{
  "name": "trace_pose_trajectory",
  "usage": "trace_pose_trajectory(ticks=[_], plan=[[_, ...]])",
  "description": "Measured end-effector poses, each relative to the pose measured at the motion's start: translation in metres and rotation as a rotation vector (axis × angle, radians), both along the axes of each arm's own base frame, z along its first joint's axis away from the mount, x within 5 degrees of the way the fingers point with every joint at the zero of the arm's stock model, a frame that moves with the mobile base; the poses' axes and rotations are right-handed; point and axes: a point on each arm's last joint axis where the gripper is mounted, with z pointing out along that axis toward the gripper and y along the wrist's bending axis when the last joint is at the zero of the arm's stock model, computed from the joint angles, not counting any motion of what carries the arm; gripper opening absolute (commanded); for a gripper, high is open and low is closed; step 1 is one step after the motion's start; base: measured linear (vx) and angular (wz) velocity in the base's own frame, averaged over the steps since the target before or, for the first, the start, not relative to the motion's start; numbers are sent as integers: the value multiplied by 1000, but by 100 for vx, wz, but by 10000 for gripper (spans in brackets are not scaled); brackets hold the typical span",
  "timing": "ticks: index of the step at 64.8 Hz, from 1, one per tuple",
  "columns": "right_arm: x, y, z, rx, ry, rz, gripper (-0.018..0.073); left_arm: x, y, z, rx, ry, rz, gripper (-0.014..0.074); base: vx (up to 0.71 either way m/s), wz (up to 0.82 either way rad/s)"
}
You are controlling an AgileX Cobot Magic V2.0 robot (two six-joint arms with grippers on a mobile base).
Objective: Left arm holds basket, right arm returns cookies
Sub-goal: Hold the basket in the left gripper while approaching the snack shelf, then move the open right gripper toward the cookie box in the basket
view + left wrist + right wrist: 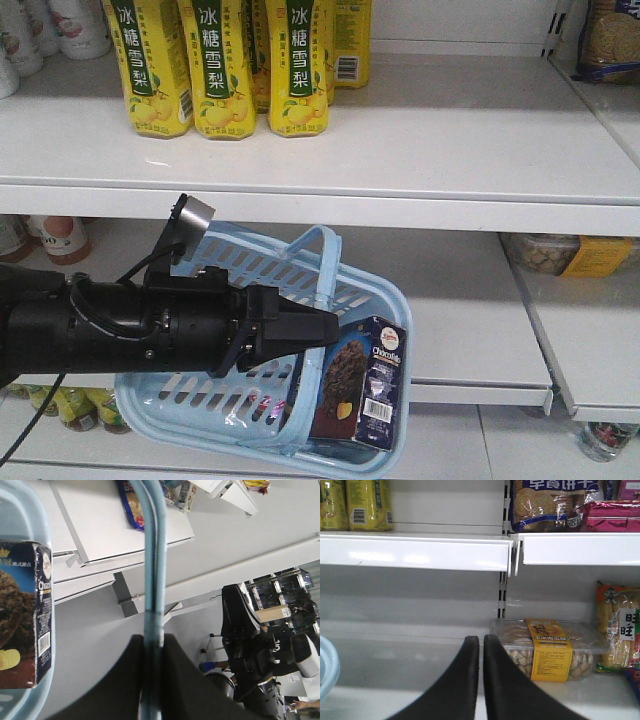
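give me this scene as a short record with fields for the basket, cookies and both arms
basket: light blue, tilted, hanging by its handle in front of the lower shelves
cookies: dark box, inside the basket, not yet on a shelf
left fingers: shut on the basket handle
right fingers: shut, empty, facing a shelf with a clear snack tub
upper shelf: yellow drink cartons

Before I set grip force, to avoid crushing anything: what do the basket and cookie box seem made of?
The basket looks like moulded plastic, light blue with a slight gloss; its slotted walls suggest that. The cookie box seems printed cardboard, smooth, with crisp folded edges and a barcode.
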Motion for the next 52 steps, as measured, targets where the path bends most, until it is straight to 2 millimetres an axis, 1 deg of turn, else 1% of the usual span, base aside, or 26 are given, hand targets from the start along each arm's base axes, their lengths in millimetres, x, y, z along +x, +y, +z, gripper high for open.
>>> trace_pose_trajectory(ticks=[52], plan=[[0, 0, 0, 0, 0, 0, -11, 0, 0, 0, 0, 0, -1, -6, 0, 0]])
